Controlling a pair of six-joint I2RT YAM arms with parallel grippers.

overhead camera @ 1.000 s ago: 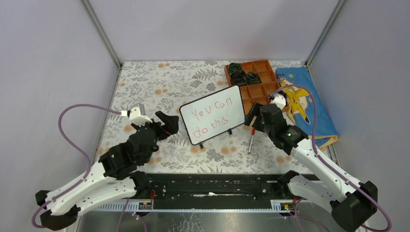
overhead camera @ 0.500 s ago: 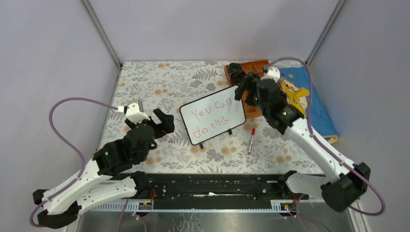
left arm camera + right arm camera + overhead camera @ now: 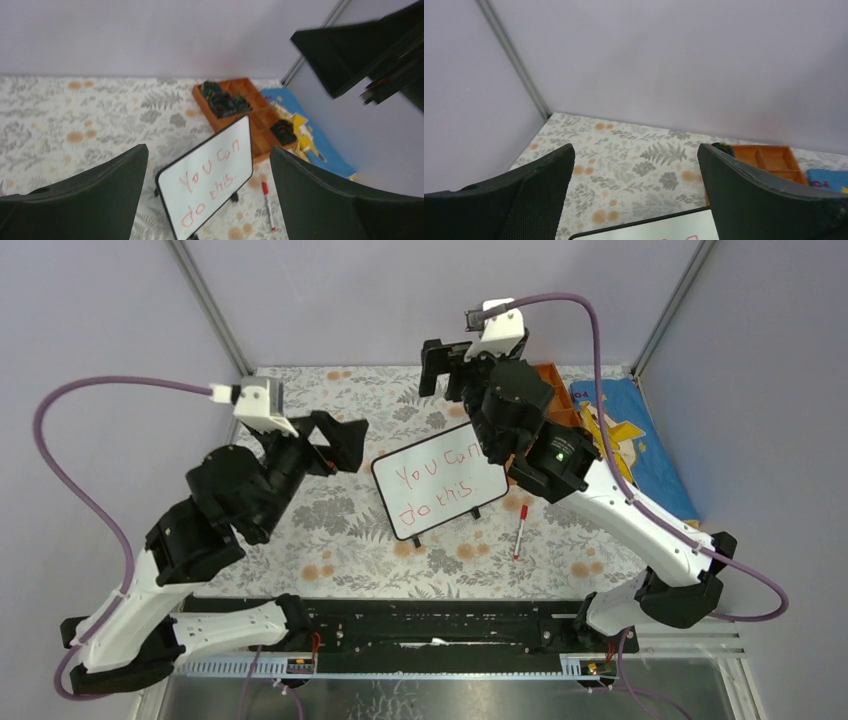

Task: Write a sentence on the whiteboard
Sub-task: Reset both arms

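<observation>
— Where do your tools stand?

— Both are up off the tabletop (image 3: 330, 400). My left tool (image 3: 338, 443) is spread wide with nothing between its fingers. My right tool (image 3: 450, 365) is just as wide and just as empty.

— And the whiteboard?

— The whiteboard (image 3: 440, 478) sits on its small black feet, below my left tool and to its right. It is also below my right tool, on the side nearer to me. My left wrist view has it low between the fingers; my right wrist view catches only its far edge.

— The sentence?

— The sentence (image 3: 437, 480) is on it in thin red letters, "You can" above "do this".

— What else lies near?

— A marker (image 3: 520, 528) lies flat just right of the board, not touching it, well apart from both tools. Beyond it a brown tray (image 3: 247, 87) holds dark things (image 3: 225, 100) in its far compartments. A blue cloth (image 3: 640, 440) lies beside the tray.
</observation>
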